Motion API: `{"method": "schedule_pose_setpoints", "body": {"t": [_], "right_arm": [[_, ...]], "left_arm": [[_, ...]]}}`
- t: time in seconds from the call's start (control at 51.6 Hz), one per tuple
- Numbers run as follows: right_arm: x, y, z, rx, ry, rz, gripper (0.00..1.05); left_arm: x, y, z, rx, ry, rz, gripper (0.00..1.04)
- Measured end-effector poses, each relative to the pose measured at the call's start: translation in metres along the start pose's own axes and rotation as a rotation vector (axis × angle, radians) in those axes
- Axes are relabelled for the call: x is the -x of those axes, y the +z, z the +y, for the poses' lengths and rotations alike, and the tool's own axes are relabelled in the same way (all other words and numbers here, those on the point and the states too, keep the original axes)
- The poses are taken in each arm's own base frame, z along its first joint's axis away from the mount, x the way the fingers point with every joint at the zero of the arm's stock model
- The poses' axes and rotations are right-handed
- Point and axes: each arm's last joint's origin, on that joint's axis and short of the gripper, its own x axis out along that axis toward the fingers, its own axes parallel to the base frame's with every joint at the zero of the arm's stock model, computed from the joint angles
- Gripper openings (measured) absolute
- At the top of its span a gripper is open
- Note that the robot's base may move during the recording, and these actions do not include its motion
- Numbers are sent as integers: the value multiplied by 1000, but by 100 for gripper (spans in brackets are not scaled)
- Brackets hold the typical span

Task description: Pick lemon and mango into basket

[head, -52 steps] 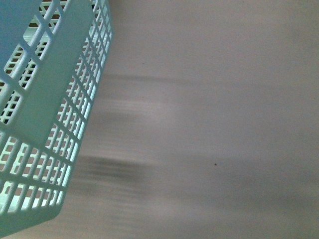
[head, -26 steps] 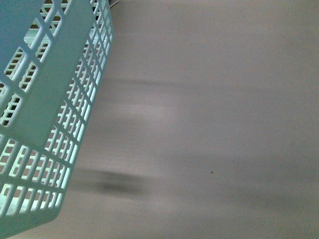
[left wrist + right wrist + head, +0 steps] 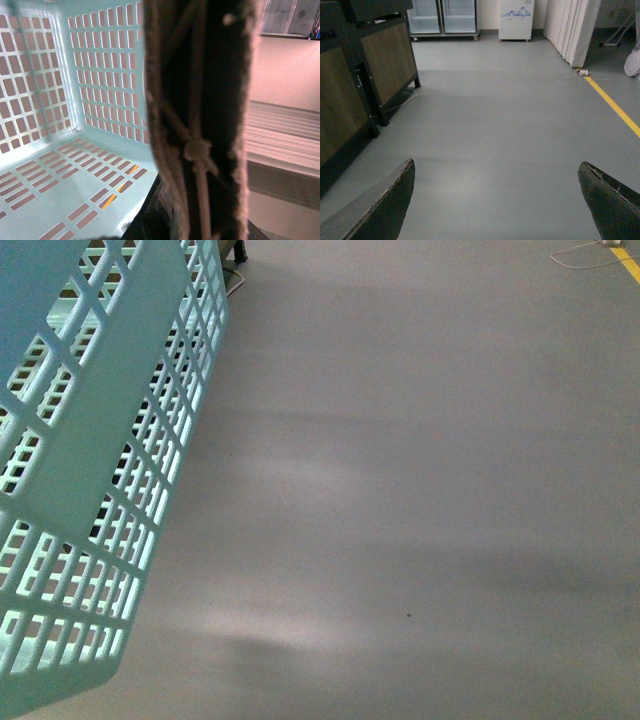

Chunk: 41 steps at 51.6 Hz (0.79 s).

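Right pincer is standing spread wide, its two dark, worn fingers sitting in the lower left and lower right corners of the right wrist view, with only the smooth grey floor between them. Along the left edge of that frame a dark-framed cabinet with brown wood panels is standing on the floor. Two glass-door fridges and a white cabinet with a blue print are lining the top, and a yellow floor line is running down the right side.

In the front view the light teal plastic basket with slotted walls is filling the left side of the frame, tilted, its corner reaching the bottom left. Grey floor is taking up the rest, with the yellow line just showing in the upper right corner.

The left wrist view is looking into the basket, with slotted teal walls across the upper left and the slotted floor in the lower left. Glimpses of yellow-orange are showing through a few floor slots, too little to identify. A dark upright band with frayed pale edges is covering the middle of that frame, blurred and close to the lens. Whether the left pincer is spread or pressed together cannot be told.
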Motion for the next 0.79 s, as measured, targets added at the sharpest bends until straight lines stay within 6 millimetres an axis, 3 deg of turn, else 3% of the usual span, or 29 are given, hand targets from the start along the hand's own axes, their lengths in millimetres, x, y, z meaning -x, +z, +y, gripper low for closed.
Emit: {"method": "schedule_pose_setpoints", "body": {"t": [0.794], "right_arm": [[0,0,0,0,0,0,96]], "left_arm": [[0,0,0,0,0,0,5]]}}
